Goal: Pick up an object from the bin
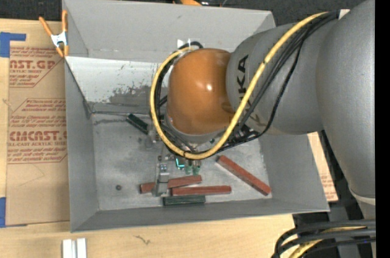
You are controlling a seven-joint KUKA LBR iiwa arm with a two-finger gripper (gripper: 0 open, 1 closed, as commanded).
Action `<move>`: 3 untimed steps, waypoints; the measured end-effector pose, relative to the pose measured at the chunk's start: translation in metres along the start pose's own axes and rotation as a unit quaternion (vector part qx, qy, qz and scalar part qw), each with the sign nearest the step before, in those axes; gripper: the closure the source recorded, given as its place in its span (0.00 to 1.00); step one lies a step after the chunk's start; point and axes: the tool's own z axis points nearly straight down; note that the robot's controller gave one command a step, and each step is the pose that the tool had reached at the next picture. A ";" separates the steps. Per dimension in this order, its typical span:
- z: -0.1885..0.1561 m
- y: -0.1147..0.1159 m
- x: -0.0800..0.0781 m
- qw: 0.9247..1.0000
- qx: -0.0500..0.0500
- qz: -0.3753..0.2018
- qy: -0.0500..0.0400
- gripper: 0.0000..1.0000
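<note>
My gripper (163, 177) reaches down under the arm's orange cover to the front middle of the bin floor. Its tip sits among a small cluster of flat sticks. A short red-brown stick (183, 181) lies right beside it, and a longer red-brown stick (201, 191) lies just in front. A dark green stick (183, 200) rests against the bin's front wall below them. Whether anything is held is hidden.
Another long red-brown stick (244, 174) lies slanted at the right of the floor. A dark green piece (137, 122) lies near the left back slope, and a small dark bit (119, 188) at the front left. The arm covers the bin's middle and right.
</note>
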 end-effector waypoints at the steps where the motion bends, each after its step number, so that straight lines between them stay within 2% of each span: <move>1: 0.101 -0.053 0.005 1.000 0.000 0.016 0.000 0.00; 2: 0.095 -0.049 0.002 1.000 -0.002 0.014 -0.003 1.00; 3: -0.033 -0.055 -0.005 1.000 -0.001 -0.008 -0.008 1.00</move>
